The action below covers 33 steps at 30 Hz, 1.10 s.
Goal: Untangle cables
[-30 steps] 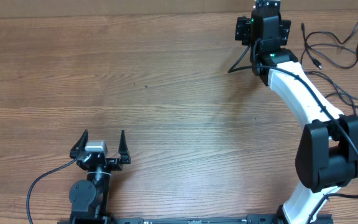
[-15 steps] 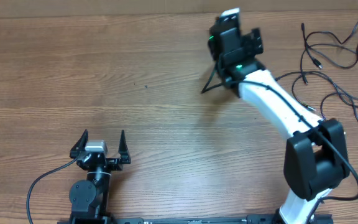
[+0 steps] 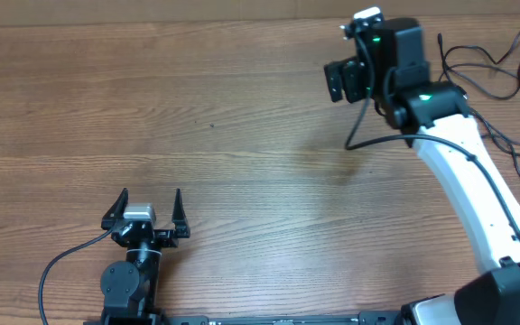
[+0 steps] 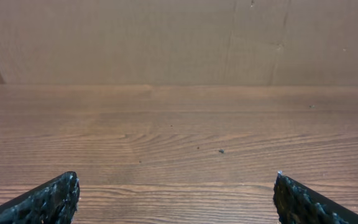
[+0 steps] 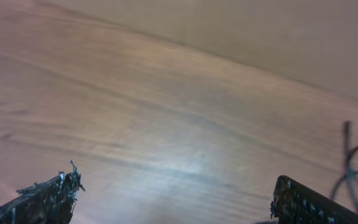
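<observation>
Right wrist: cables point(image 5: 348, 163) off right, beyond fingers point(image 5: 303, 202) (spread)

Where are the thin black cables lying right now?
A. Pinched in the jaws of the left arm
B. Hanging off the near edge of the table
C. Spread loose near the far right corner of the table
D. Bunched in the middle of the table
C: the thin black cables lie in loose loops at the far right of the wooden table, and nothing holds them.
</observation>
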Each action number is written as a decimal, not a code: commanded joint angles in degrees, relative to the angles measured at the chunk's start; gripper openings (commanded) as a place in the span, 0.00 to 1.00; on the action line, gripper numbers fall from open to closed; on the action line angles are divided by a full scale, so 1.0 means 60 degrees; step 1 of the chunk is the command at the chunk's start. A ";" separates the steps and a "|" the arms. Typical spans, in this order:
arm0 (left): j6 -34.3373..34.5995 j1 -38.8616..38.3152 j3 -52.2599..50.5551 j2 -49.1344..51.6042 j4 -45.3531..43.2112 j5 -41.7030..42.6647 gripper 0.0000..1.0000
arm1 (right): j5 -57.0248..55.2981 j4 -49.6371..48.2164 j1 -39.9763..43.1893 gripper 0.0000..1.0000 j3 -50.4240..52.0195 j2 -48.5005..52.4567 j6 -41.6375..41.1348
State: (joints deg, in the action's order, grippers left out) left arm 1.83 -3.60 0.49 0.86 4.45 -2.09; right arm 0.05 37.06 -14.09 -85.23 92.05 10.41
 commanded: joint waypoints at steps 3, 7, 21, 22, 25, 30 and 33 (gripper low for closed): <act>0.0189 0.0113 -0.0033 -0.0109 -0.0004 0.0102 1.00 | 0.1891 0.0328 0.0120 1.00 0.0131 -0.0896 -0.0025; 0.0193 0.0113 -0.0033 -0.0109 -0.0004 0.0102 1.00 | 0.1909 0.0517 0.0186 1.00 0.0357 -0.1169 -0.0554; 0.0193 0.0113 -0.0033 -0.0109 -0.0004 0.0102 1.00 | 0.2011 0.0634 0.0328 1.00 0.0645 -0.1435 -0.1100; 0.0193 0.0113 -0.0033 -0.0109 -0.0004 0.0102 1.00 | 0.2014 0.0707 0.0328 1.00 0.0645 -0.1515 -0.1100; 0.0189 0.0113 -0.0033 -0.0109 -0.0004 0.0102 0.99 | 0.2011 0.0885 0.0328 1.00 0.0645 -0.1701 -0.1239; 0.0193 0.0113 -0.0033 -0.0109 -0.0004 0.0102 1.00 | 0.2014 0.1089 0.0328 1.00 0.0645 -0.2014 -0.1242; 0.0189 0.0113 -0.0033 -0.0109 -0.0004 0.0102 0.99 | 0.2062 0.1213 0.0324 1.00 0.0685 -0.2382 -0.1530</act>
State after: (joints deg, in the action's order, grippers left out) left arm 1.98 -3.60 0.49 0.86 4.45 -2.09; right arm 11.79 44.01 -12.36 -81.87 81.03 3.07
